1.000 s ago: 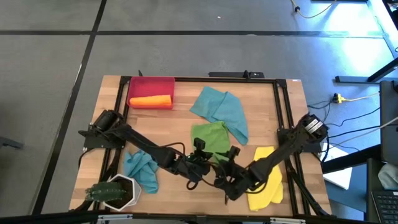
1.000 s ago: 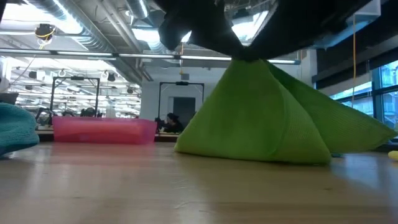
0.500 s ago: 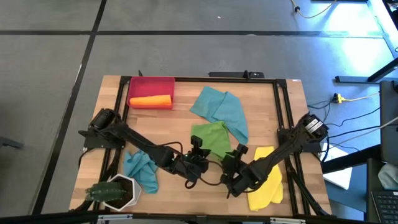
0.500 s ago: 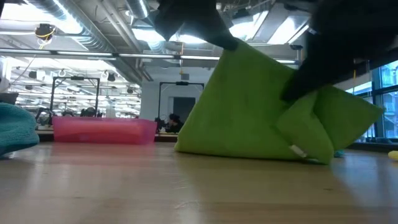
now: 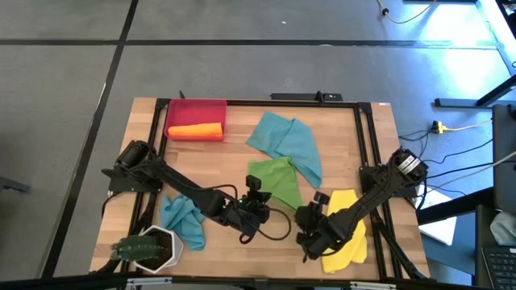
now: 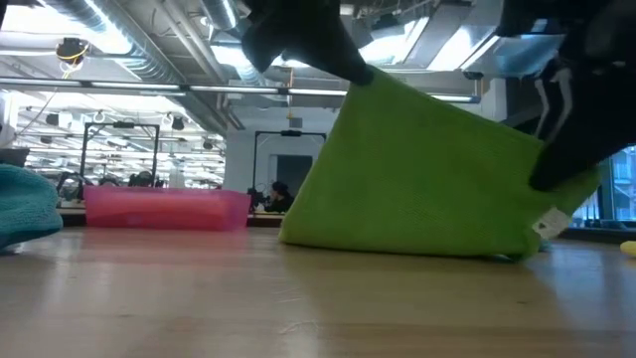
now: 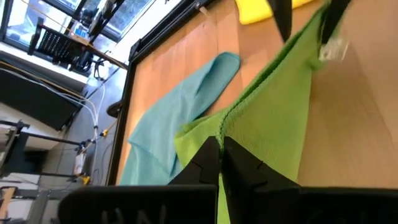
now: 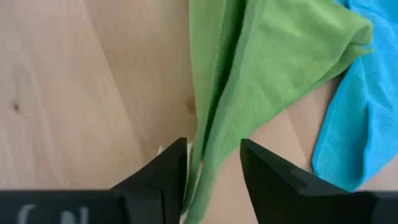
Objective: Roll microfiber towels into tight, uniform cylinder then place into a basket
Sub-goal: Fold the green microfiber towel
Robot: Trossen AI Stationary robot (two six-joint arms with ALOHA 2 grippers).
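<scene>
left pincer (image 7: 221, 149) – clamped on green towel (image 5: 274, 179) edge | right pincer (image 8: 213, 163) – fingers apart, straddling its corner

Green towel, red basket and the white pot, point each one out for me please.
Green towel (image 5: 276, 179): high view, middle of the cloth lying on the table.
Red basket (image 5: 196, 110): high view, bare floor above the orange roll.
White pot (image 5: 153, 250): high view, its hexagonal rim.
</scene>
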